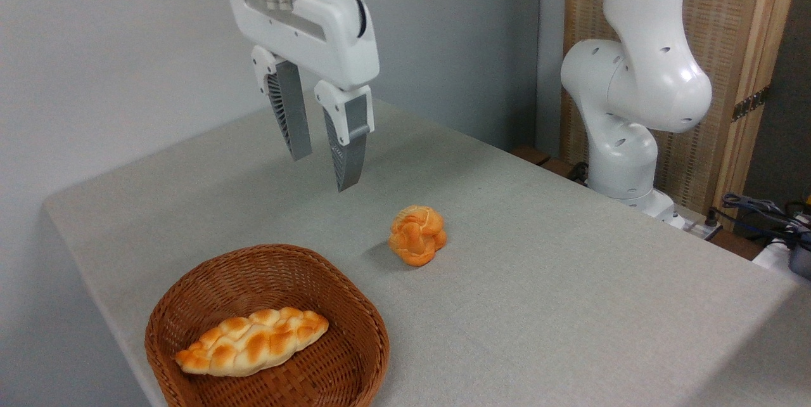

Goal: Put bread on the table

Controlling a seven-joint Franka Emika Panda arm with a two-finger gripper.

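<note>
From the fixed camera, the bread [417, 235] sits on the table [570, 305], apart from the basket [266, 331] and up and to the right of its rim, with bare cloth all round it. The gripper [326, 153] hangs in the air well above the cloth, up and to the left of the bread and farther back than the basket, its jaws parted with a plain gap between them and nothing in it. Judged from how things lie, the roll looks not yet picked up, so the step in hand is most likely the reach down to grasp it. To do it well, the arm should move over the roll and come straight down with the jaws kept apart, so the ribbed fingers [347, 141] do not nudge it toward the basket or the table's edge. The roll leans a little on its lumpy underside and may roll if bumped. The loaf [252, 341] lies in the basket, touching its woven floor, and it needs no handling. The arm's base [633, 115] stands beyond the table's right edge, far from the basket. No brand, label or writing can be read anywhere; the gripper housing looks blank, though its upper part is cut off by the frame.
</note>
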